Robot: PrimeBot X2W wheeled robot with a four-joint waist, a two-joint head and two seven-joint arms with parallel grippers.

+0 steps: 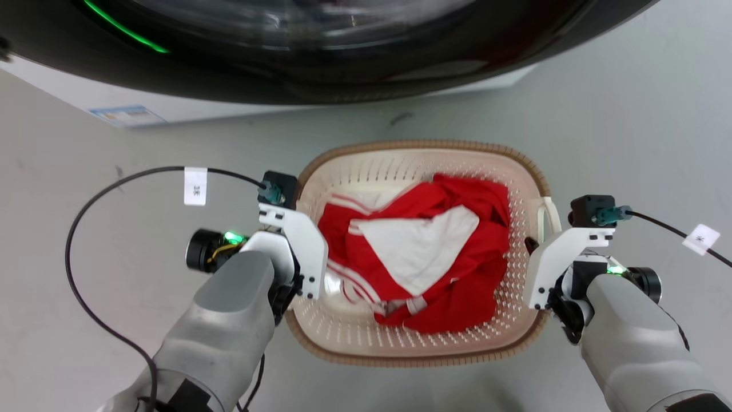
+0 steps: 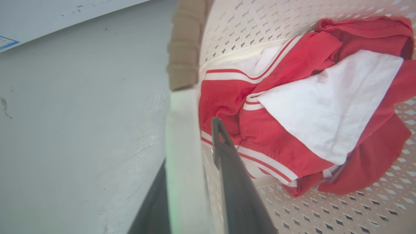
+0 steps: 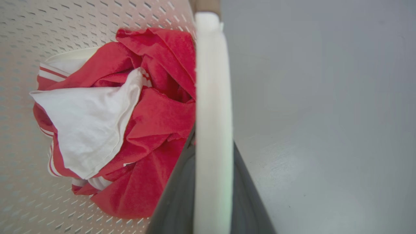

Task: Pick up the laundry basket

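The laundry basket [image 1: 423, 146] is cream-white and perforated, with a brown woven-look rim, and it is being lifted off the grey floor in front of me. A red and white garment [image 1: 423, 252] lies crumpled inside it. My left gripper [image 1: 303, 274] is at the basket's left side. In the left wrist view its dark fingers [image 2: 234, 182] close around the white loop handle [image 2: 183, 136]. My right gripper [image 1: 540, 269] is at the right side. There its fingers [image 3: 175, 195] press against both sides of the other white handle [image 3: 213, 97].
The washer's dark round door [image 1: 343, 46] with a green light strip looms just beyond the basket, above its white body and blue label [image 1: 126, 114]. Black cables [image 1: 86, 229] loop out from both wrists. Bare grey floor [image 1: 629, 114] surrounds the basket.
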